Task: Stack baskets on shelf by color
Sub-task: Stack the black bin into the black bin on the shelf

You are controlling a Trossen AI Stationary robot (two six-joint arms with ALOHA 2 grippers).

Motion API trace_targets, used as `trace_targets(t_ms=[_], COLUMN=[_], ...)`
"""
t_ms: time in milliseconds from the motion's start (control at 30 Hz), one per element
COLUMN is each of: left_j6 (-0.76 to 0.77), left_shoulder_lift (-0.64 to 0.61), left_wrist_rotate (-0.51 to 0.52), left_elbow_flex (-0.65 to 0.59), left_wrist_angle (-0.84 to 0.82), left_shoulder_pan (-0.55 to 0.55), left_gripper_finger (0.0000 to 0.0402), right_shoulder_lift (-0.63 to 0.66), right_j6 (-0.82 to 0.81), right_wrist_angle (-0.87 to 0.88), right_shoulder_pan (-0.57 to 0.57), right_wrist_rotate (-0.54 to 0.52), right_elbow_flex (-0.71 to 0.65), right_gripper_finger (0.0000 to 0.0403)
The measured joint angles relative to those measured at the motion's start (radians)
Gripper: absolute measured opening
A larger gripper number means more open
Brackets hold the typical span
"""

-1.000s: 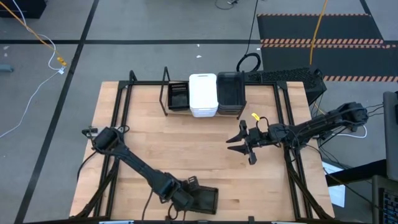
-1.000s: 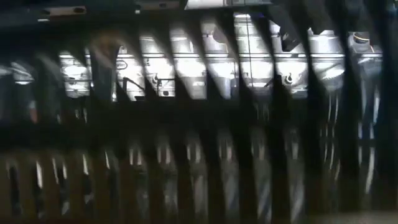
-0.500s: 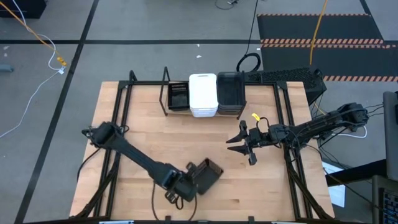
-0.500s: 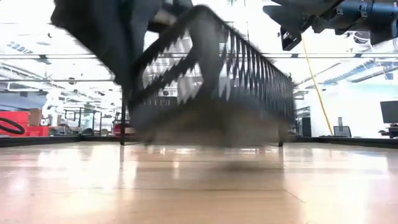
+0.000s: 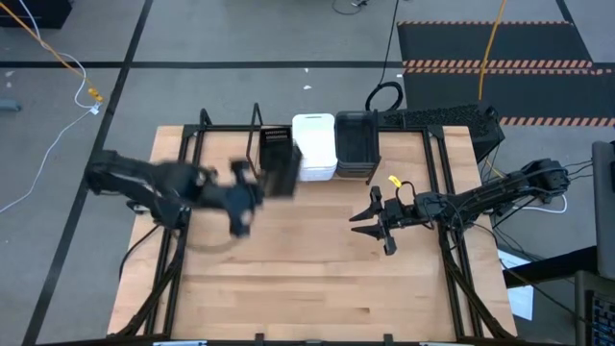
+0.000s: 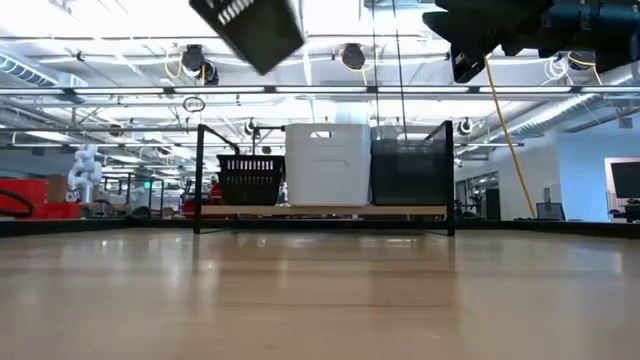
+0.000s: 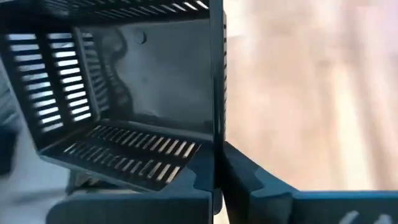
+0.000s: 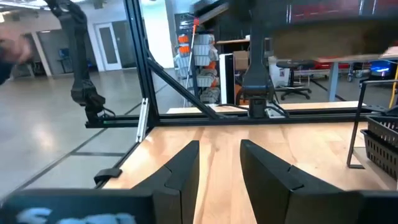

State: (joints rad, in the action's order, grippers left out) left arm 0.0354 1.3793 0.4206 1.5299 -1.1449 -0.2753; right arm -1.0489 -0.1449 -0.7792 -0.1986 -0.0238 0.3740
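1. We find the left gripper [image 5: 252, 189] closed on the wall of a black gridded tray [image 7: 124, 99]; in the left wrist view its fingers [image 7: 249, 180] pinch the tray's edge, with the solid base and slotted walls facing the camera.
2. We note that the carried tray [image 5: 281, 176] is held up off the table, tilted, beside the shelf's left part in the high view; in the low view it shows as a tilted dark shape [image 6: 250, 28] well above the shelf.
3. We find the right gripper [image 5: 370, 217] with its jaws apart and holding nothing; its two fingers [image 8: 180, 171] stand spread over bare wood in the right wrist view. It waits over the right half of the table, in front of the shelf.
4. We record the shelf [image 6: 320, 211] at the far edge of the table [image 5: 317, 279], framed in thin black rods.
5. On the shelf we see, left to right, a black gridded stack [image 6: 248, 180], a white stack [image 6: 327, 163] and a dark grey stack [image 6: 405, 170], each touching its neighbour.
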Motion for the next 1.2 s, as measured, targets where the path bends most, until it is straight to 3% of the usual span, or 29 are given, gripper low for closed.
trace_targets(t_ms=[167, 300, 500, 667, 900, 1200], left_j6=[-0.076, -0.165, -0.232, -0.242, -0.311, -0.316], left_shoulder_lift=[-0.056, -0.008, 0.110, 0.208, 0.307, 0.348], left_wrist_rotate=[0.002, -0.104, -0.217, -0.239, -0.239, -0.237], left_elbow_flex=[0.000, 0.000, -0.001, -0.001, -0.001, -0.001], left_wrist_angle=[-0.028, 0.008, 0.005, -0.013, -0.036, -0.036], left_shoulder_pan=[0.273, 0.470, 0.638, 0.677, 0.670, 0.652], left_gripper_finger=[0.0015, 0.0008, 0.0015, 0.0008, 0.0036, 0.0042], right_shoulder_lift=[0.000, 0.000, 0.000, 0.000, 0.000, 0.000], right_j6=[0.018, 0.001, -0.003, 0.000, 0.011, 0.018], right_wrist_angle=[0.001, -0.002, -0.001, 0.013, 0.023, 0.030], right_shoulder_pan=[0.001, 0.001, 0.001, 0.001, 0.002, 0.002], right_wrist_rotate=[-0.002, -0.004, -0.004, -0.005, -0.005, -0.005], right_elbow_flex=[0.000, 0.000, 0.000, 0.000, 0.000, 0.000], right_gripper_finger=[0.0109, 0.0109, 0.0109, 0.0109, 0.0109, 0.0109])
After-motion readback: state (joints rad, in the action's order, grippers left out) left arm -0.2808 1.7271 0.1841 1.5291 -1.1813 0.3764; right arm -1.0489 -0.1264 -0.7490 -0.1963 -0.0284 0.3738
